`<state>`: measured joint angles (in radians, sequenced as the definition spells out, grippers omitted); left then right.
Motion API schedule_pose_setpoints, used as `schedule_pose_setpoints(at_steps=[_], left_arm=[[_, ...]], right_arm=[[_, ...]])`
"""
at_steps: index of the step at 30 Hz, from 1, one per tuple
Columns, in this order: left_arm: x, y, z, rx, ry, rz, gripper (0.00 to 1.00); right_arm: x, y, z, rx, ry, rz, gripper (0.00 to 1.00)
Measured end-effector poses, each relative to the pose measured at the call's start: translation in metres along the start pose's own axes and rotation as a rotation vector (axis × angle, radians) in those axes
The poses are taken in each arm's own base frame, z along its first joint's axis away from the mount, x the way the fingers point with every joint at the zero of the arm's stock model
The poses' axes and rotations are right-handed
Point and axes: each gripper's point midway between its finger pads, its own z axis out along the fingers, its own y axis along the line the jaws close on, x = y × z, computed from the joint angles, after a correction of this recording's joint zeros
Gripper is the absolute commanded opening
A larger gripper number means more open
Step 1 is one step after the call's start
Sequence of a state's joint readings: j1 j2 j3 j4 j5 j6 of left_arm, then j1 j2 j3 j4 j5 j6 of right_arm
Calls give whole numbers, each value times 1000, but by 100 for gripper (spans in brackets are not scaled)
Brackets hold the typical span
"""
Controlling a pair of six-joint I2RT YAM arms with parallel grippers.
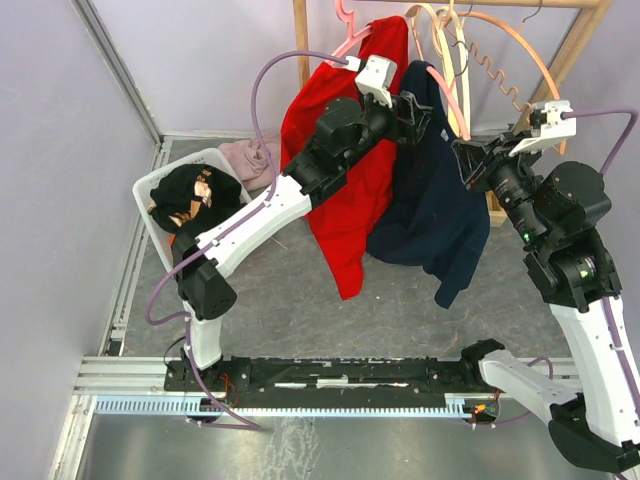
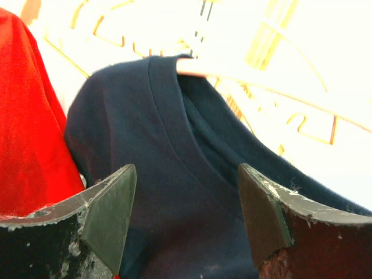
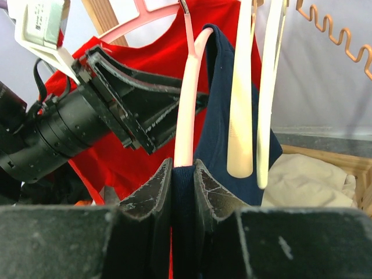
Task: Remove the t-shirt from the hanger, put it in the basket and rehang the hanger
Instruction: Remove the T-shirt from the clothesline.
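The navy t-shirt (image 1: 430, 210) hangs on its pink hanger (image 3: 189, 99) from the wooden rack (image 1: 300, 30) at the far side of the table, at about 1 o'clock from the middle of my 2 bases. Its hem droops toward the tabletop. A red t-shirt (image 1: 350, 200) hangs touching it at its 9 o'clock.

My left gripper (image 2: 186, 215) is raised to the navy collar, coming in from the 9 o'clock side. Its 2 fingers (image 2: 110, 215) are spread wide with nothing between them. In the left wrist view the ribbed neckband runs between them toward 12 o'clock, and red cloth fills the 9 o'clock edge.

My right gripper (image 3: 183, 180) reaches in from 3 o'clock. Its 2 fingers are pressed close on a fold of navy cloth, right where the pink hanger arm runs down to the fingertips. I cannot tell whether the hanger arm itself is in the pinch. 2 cream hangers (image 3: 241, 116) hang just beside, at 3 o'clock of the pink one.

A white basket (image 1: 150, 190) of clothes sits at 10 o'clock on the table, well apart from both shirts.
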<state>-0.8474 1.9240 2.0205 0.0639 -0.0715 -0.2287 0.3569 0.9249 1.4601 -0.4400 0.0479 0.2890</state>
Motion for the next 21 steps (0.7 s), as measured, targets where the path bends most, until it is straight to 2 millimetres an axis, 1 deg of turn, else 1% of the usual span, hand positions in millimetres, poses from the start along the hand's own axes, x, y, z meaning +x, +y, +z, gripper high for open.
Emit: schedule_pose_setpoints(at_steps=[5,9,13,17,19,21], left_arm=[[-14,6,3,-8,-52,-32,77],[-17,10,7,-21,-71,-42,77],[-16,14,14,-35,-81,-56,77],[-7,17,21,-41,-73,-62,77],[-4,18,22,-42,-69,-67,69],[-4,18,22,-42,-70,-73,56]], right_arm=[[2,1,-3,-6,2,3,1],[-1,2,-8,-11,-9,6,1],[-4,4,-12,-21,-19,7,1],[-5,5,-15,-30,-22,11,1],[-5,5,-15,-31,-19,11,1],[-3,5,-15,-31,-16,11,1]])
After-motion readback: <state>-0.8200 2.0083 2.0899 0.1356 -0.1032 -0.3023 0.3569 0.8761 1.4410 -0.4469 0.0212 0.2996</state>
